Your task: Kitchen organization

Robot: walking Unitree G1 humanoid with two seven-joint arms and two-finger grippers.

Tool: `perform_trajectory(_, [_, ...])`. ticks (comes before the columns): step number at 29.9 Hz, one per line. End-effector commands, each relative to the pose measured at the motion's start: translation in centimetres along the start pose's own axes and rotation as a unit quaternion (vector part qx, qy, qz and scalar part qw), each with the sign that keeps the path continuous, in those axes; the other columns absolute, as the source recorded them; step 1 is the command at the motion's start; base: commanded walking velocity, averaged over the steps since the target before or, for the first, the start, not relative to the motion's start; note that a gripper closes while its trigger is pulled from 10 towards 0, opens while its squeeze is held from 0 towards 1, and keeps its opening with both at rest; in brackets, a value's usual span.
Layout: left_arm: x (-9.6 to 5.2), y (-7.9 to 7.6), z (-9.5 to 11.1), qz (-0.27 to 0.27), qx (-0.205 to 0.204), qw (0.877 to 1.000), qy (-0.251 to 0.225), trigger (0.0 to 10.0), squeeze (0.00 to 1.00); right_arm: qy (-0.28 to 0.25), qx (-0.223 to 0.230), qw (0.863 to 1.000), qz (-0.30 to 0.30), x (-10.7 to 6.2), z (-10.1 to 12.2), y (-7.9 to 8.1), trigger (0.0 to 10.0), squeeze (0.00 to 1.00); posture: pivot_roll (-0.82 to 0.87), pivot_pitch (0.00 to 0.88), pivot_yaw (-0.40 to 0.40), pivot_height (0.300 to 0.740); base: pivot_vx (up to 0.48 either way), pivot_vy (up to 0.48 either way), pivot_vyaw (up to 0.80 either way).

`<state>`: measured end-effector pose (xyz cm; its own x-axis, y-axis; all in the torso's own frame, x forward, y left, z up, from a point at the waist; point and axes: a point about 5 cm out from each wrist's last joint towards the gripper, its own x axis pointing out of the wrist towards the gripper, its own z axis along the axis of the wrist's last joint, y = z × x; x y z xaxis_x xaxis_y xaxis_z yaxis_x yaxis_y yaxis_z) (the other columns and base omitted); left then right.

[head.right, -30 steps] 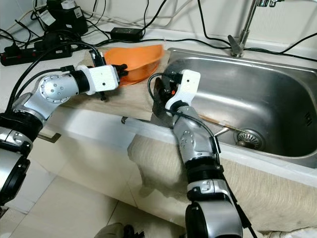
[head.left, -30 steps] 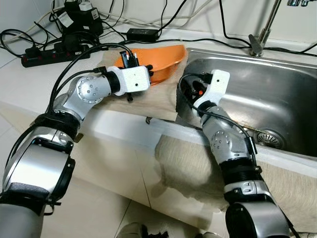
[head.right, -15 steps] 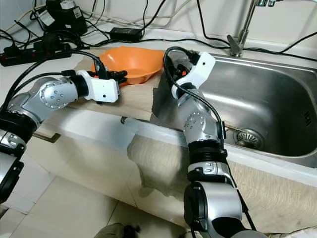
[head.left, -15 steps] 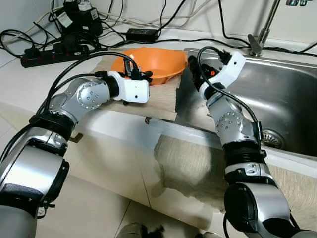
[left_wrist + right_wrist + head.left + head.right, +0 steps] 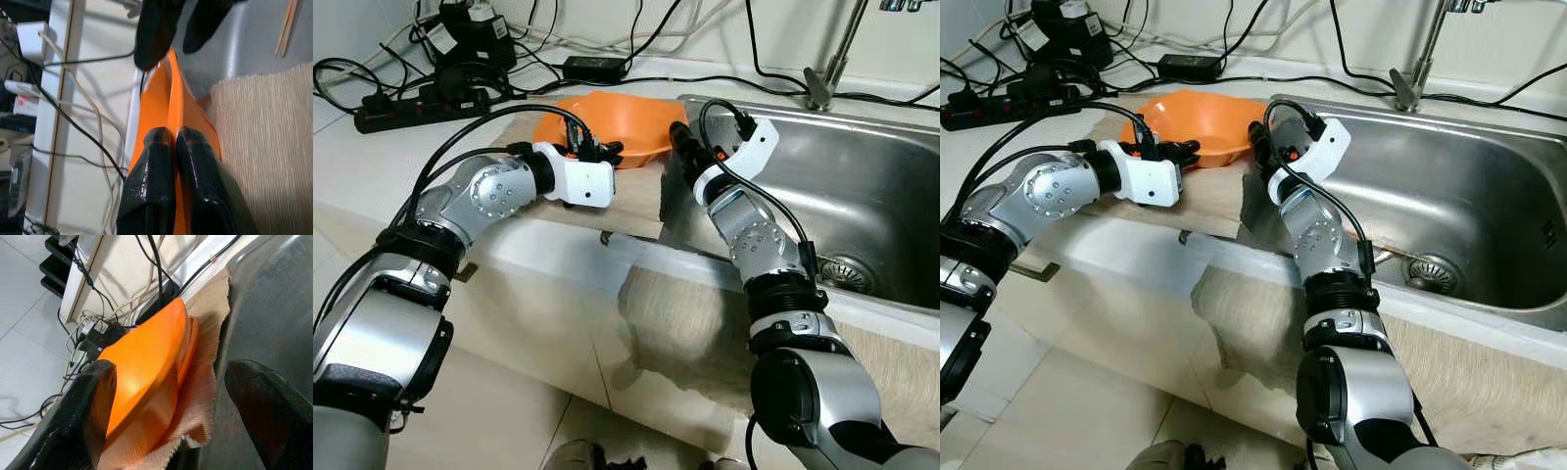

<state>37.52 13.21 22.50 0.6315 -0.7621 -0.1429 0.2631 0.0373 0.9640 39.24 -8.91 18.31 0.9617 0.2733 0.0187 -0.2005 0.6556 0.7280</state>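
The left gripper (image 5: 174, 142) pinches the near rim of the orange bowl (image 5: 622, 122) on the cloth (image 5: 617, 196) beside the sink (image 5: 1469, 186). The right gripper (image 5: 171, 396), fingers wide, seems just off the bowl's other edge.

Plastic, steel and woven cloth

Glossy smooth orange plastic bowl (image 5: 612, 122) on a coarse beige woven mat (image 5: 607, 201); at its 3 o'clock, a brushed stainless-steel sink (image 5: 862, 186), dully reflective.
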Motion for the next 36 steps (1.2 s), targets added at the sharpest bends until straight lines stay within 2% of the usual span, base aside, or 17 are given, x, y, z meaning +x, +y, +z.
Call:
perform_trajectory(1, [0.6, 1.6, 1.8, 0.031, 0.027, 0.998, -0.052, 0.0, 0.00, 0.018, 0.003, 1.000, 0.016, 0.4, -0.8, 1.1, 10.0, 0.00, 0.05, 0.000, 0.079, 0.740, 0.000, 0.000, 0.00])
perform_trajectory(4, [0.7, 1.5, 2.2, 0.031, 0.025, 0.997, -0.062, 0.0, 0.00, 0.020, 0.003, 1.000, 0.016, 0.7, -0.8, 1.2, 10.0, 0.00, 0.05, 0.000, 0.076, 0.740, 0.000, 0.000, 0.00])
perform_trajectory(5, [0.8, 1.5, 2.4, 0.033, 0.024, 0.997, -0.069, 0.0, 0.00, 0.020, 0.003, 1.000, 0.014, 0.8, -0.9, 1.2, 4.4, 0.00, 0.05, 0.000, 0.076, 0.740, 0.000, 0.000, 0.00])
perform_trajectory(6, [0.8, 1.5, 2.6, 0.034, 0.024, 0.996, -0.073, 0.0, 0.00, 0.021, 0.004, 1.000, 0.013, 0.8, -1.0, 1.2, 4.4, 0.00, 0.05, 0.001, 0.074, 0.740, 0.000, 0.000, 0.00])
perform_trajectory(7, [0.9, 1.5, 2.7, 0.036, 0.027, 0.996, -0.077, 0.0, 0.00, 0.022, 0.006, 1.000, 0.011, 0.9, -1.1, 1.3, 0.0, 0.00, 0.05, 0.001, 0.073, 0.740, 0.000, 0.000, 0.00])
perform_trajectory(23, [0.9, 1.8, 3.1, 0.043, 0.035, 0.995, -0.084, 0.0, 0.00, 0.036, 0.017, 0.999, -0.012, 0.9, -2.1, 0.6, 0.0, 0.00, 0.05, 0.006, 0.069, 0.740, 0.000, 0.000, 0.00])
perform_trajectory(36, [0.8, 1.9, 3.1, 0.047, 0.043, 0.995, -0.081, 0.0, 0.00, 0.004, -0.009, 1.000, -0.023, 1.0, -0.8, 0.6, 0.0, 0.00, 0.05, 0.006, 0.069, 0.740, 0.000, 0.000, 0.00])
